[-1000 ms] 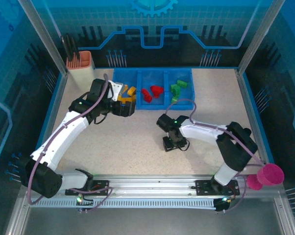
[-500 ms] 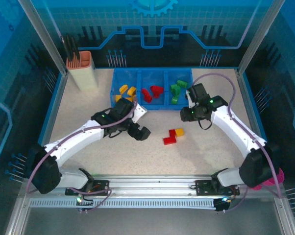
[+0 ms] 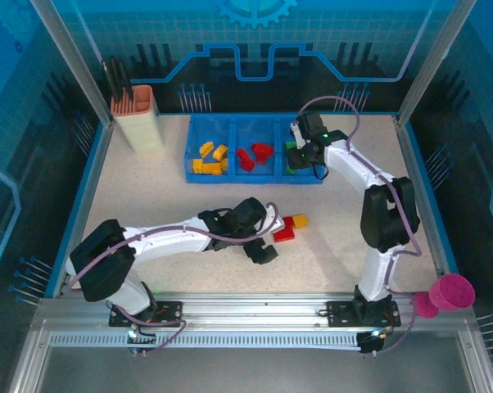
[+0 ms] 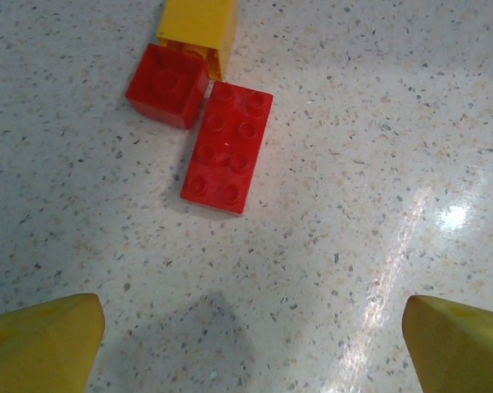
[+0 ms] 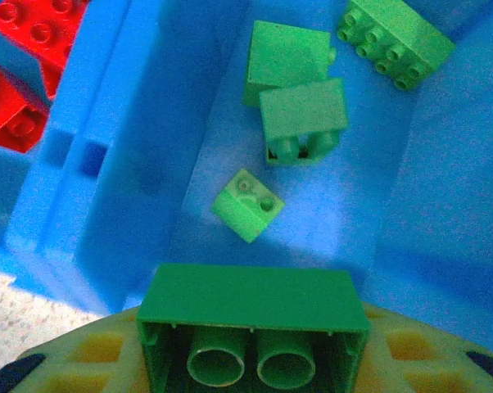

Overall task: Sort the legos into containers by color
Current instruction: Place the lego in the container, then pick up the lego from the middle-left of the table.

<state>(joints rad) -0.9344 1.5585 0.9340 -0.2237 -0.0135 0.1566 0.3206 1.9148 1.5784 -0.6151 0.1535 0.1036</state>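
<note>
A pink cup (image 3: pixel 453 292) sits at the lower right of the overhead view, past the table's (image 3: pixel 345 237) edge. The left gripper (image 3: pixel 264 244) reaches to the lower middle of the speckled table. In its wrist view its yellow fingertips (image 4: pixel 42 345) stand wide apart in the bottom corners with nothing between them.

Just beyond them lies a red two-by-four brick (image 4: pixel 228 147), studs up. A red two-by-two brick (image 4: pixel 166 84) touches its upper left corner, and a yellow brick (image 4: pixel 197 29) lies against both at the top edge.

Farther back, at upper centre of the overhead view, is the blue tray (image 3: pixel 230 181). Its left compartment holds yellow-orange bricks (image 3: pixel 210 160), the middle one red bricks (image 3: pixel 253 155) and the right one green bricks (image 5: pixel 304 119).

The right gripper (image 3: pixel 296 157) hangs over that right compartment, clamped on a green brick (image 5: pixel 255 307) with its hollow underside facing the wrist camera. Four loose green ones lie on the floor below it.

A beige holder (image 3: pixel 140 119) stands at the upper left.
</note>
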